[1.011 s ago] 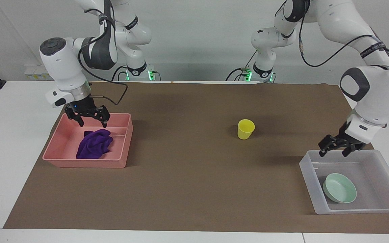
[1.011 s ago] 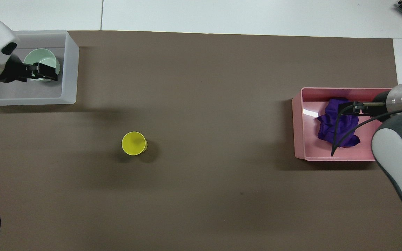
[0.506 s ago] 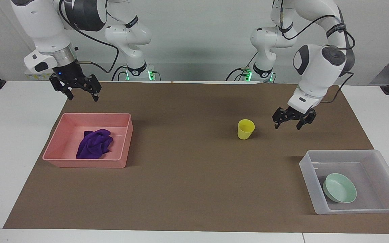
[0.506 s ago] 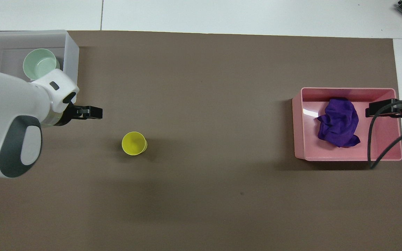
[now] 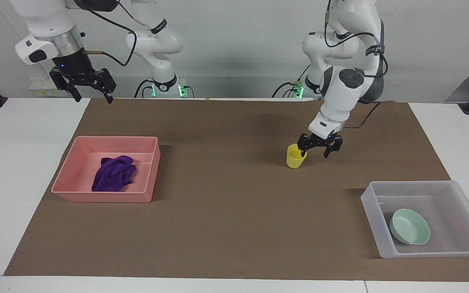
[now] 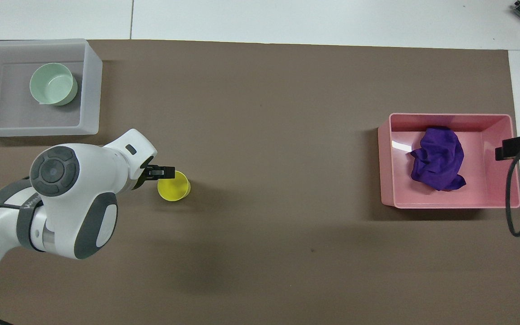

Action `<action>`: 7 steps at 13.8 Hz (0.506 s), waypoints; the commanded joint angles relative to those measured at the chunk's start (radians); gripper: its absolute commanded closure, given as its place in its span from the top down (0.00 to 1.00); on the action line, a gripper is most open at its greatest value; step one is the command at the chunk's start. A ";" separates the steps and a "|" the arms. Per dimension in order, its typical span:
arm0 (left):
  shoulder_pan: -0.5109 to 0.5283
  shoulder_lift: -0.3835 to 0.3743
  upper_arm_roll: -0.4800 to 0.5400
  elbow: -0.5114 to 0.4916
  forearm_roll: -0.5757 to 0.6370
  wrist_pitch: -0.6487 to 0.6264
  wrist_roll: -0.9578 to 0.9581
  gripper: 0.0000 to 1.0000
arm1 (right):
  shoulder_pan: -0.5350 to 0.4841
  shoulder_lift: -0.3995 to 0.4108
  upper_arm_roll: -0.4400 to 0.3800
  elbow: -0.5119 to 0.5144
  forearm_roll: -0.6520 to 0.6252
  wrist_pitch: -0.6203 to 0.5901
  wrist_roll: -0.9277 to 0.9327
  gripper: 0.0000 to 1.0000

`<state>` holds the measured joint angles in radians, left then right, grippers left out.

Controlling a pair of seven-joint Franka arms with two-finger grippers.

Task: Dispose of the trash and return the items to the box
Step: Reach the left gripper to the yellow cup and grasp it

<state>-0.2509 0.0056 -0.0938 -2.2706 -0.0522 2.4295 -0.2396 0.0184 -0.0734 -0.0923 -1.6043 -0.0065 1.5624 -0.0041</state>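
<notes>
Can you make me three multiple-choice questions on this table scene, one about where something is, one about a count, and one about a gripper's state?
1. Where is the purple rag?
A. in the pink tray
B. in the clear bin
C. on the brown mat

2. How many things lie in the clear bin?
A. none
B. one
C. two

3. What is the left gripper doing?
A. shut on the mint bowl
B. open at the yellow cup's rim
C. raised over the pink tray

Answers:
1 A, the rag sits inside the tray's walls.
2 B, only the mint bowl is in it.
3 B, its fingers are spread at the cup's rim; the right gripper waits, raised.
</notes>
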 commanded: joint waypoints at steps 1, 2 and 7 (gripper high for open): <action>-0.036 -0.012 0.014 -0.066 0.012 0.072 -0.036 0.70 | -0.003 -0.034 0.006 -0.066 -0.024 0.047 -0.028 1.00; -0.047 -0.012 0.016 -0.072 0.012 0.076 -0.037 0.56 | -0.003 -0.034 0.006 -0.066 -0.030 0.048 -0.028 1.00; -0.047 -0.010 0.016 -0.061 0.012 0.059 -0.035 0.00 | -0.003 -0.034 0.008 -0.066 -0.018 0.048 -0.019 1.00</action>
<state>-0.2811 0.0079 -0.0935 -2.3211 -0.0522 2.4806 -0.2568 0.0198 -0.0760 -0.0892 -1.6318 -0.0215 1.5850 -0.0081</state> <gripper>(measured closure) 0.740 0.000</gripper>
